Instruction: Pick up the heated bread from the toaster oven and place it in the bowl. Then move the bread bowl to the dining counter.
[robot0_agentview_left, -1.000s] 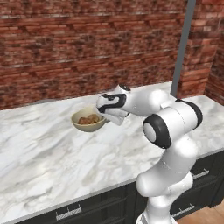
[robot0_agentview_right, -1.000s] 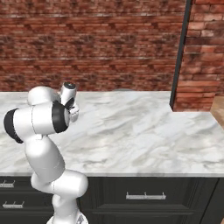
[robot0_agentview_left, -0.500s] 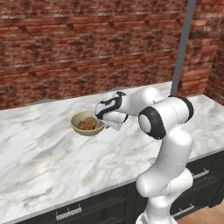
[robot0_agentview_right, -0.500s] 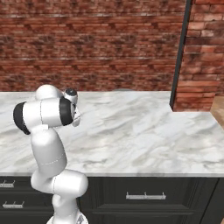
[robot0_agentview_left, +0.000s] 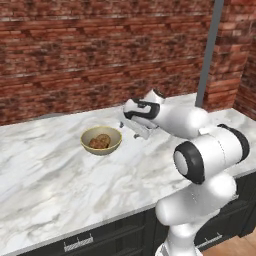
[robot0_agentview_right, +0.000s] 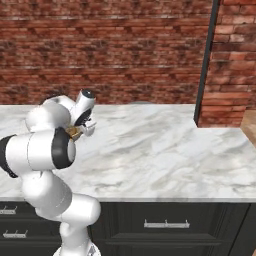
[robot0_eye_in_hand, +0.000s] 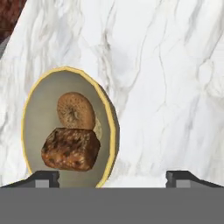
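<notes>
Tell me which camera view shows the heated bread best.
The hand view: the heated bread lies close and unblocked inside the bowl, its dark crust plain, beside a round brown piece. The left base view shows it small in the bowl. In the right base view the arm blocks it.

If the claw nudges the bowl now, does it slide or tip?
Probably slides: the bowl is shallow and wide, sitting flat on smooth marble counter. Tipping seems unlikely; the bread and doughnut sit low inside and may shift.
</notes>
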